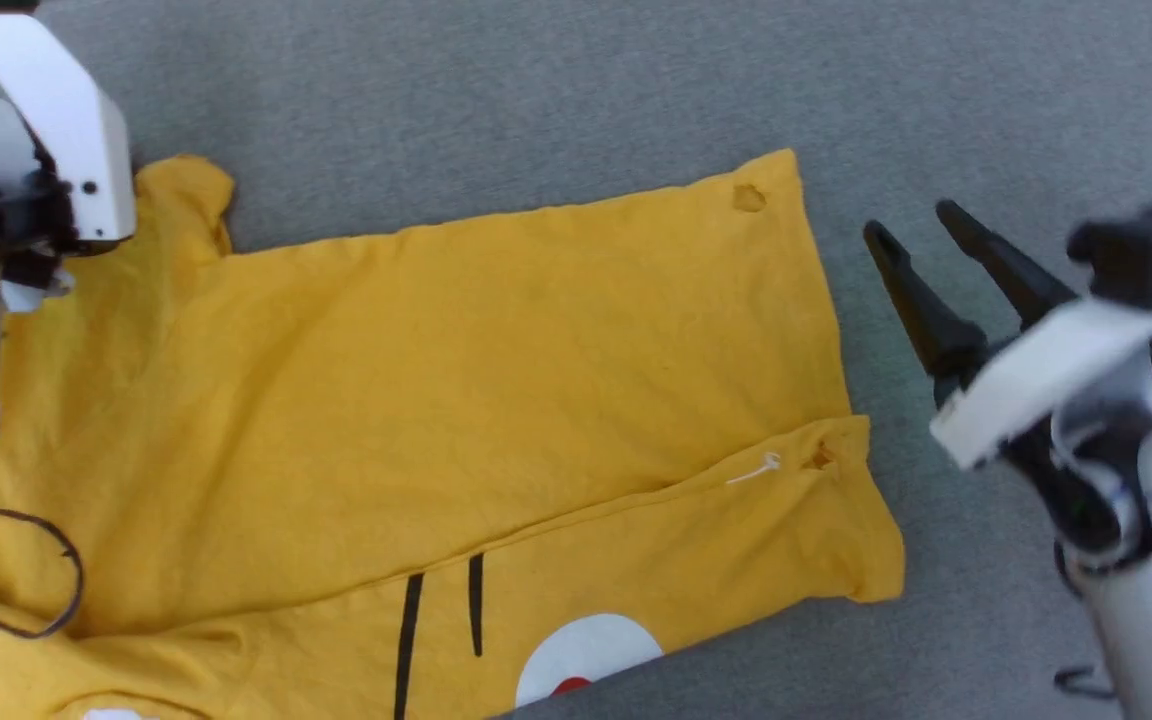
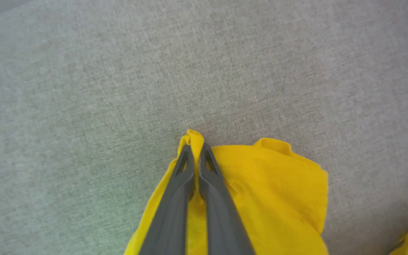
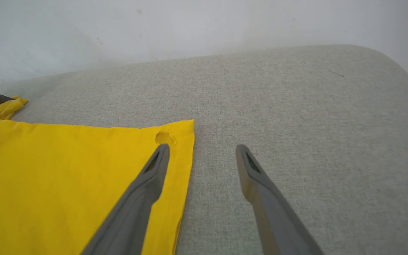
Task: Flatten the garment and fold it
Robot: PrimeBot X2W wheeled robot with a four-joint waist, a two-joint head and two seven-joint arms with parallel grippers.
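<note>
Head view: garment (image 1: 456,380) on grey fabric (image 1: 536,90)

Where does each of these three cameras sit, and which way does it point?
Head view: on the robot's head, looking down at the garment on the grey fabric surface; left arm and right gripper show.
Left wrist view: on the left wrist, looking along the left gripper, shut on a garment corner.
Right wrist view: on the right wrist, looking along its open fingers toward the garment's edge.
Shared: head and right wrist views both show the puckered corner.
</note>
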